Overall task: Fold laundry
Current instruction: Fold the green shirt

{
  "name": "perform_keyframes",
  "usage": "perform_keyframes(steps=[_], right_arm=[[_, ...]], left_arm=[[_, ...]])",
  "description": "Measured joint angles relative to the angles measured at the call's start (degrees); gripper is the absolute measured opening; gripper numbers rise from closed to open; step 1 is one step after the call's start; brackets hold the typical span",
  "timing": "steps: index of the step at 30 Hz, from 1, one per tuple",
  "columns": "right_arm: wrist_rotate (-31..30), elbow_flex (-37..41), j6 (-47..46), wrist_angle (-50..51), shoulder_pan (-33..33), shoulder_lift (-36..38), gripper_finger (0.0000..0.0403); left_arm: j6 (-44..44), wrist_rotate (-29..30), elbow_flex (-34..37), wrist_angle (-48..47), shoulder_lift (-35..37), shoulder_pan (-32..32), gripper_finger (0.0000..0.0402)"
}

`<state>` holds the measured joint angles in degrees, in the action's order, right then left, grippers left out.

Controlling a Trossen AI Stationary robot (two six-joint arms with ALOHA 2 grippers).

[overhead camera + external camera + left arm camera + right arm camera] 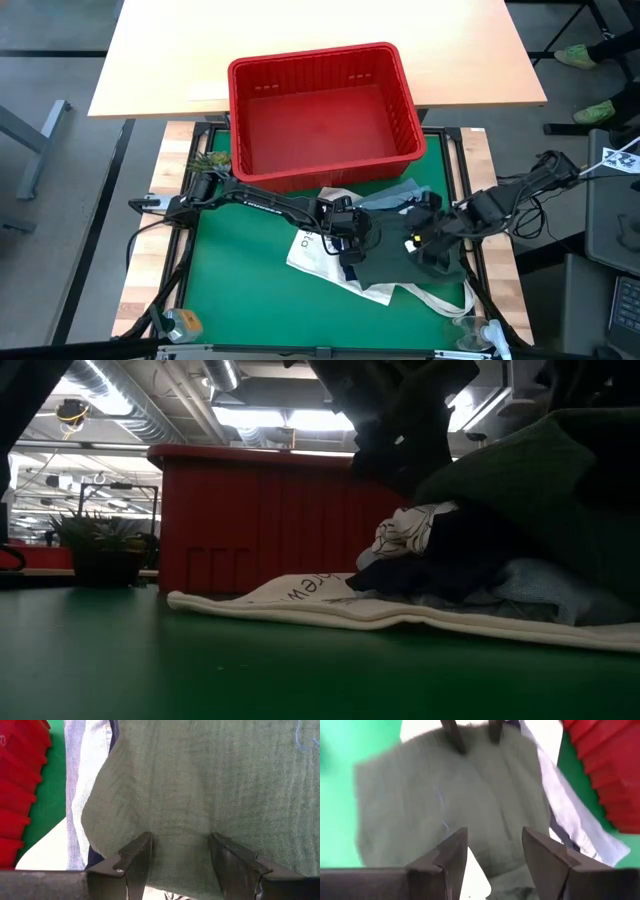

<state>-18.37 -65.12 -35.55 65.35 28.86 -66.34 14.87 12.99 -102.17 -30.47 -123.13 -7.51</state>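
- Your left gripper [180, 865]: fingers apart, straddling the olive garment [395, 262].
- Your right gripper [492, 857]: fingers apart over the same garment's opposite edge.
- Laundry pile [480, 560]: on the tote bag [312, 250], at 6 o'clock from the red basket [320, 115].

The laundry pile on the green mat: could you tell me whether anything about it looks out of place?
Yes. The garments are heaped on a white printed tote bag lying flat on the mat, its long handle trailing out. The dark olive green garment lies on top, under both open grippers, left and right. The red slotted plastic basket holds nothing.
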Motion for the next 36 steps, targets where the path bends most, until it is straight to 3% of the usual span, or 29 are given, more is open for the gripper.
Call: perform_keyframes(steps=[10,18,24,31,36], right_arm=[[8.5,6.6,-1.8,4.5,0.0,-1.1,0.0188],[12.5,6.7,-14.3,24.8,0.0,-1.1,0.0188],[15.5,5.5,-15.6,24.1,0.0,-0.1,0.0188],[14.0,-2.8,-15.6,24.8,0.0,0.3,0.0188],[5.1,-9.2,-15.6,23.5,0.0,0.3,0.0188]], left_arm=[[0.0,0.0,0.0,0.0,0.1,0.0,0.0195],[0.0,0.0,0.0,-0.5,0.1,0.0,0.0195],[0.0,0.0,0.1,-0.7,0.4,0.0,0.0195],[0.0,0.3,0.1,-1.1,3.6,0.2,0.0195],[0.0,0.4,0.1,-0.9,5.4,0.1,0.0194]])
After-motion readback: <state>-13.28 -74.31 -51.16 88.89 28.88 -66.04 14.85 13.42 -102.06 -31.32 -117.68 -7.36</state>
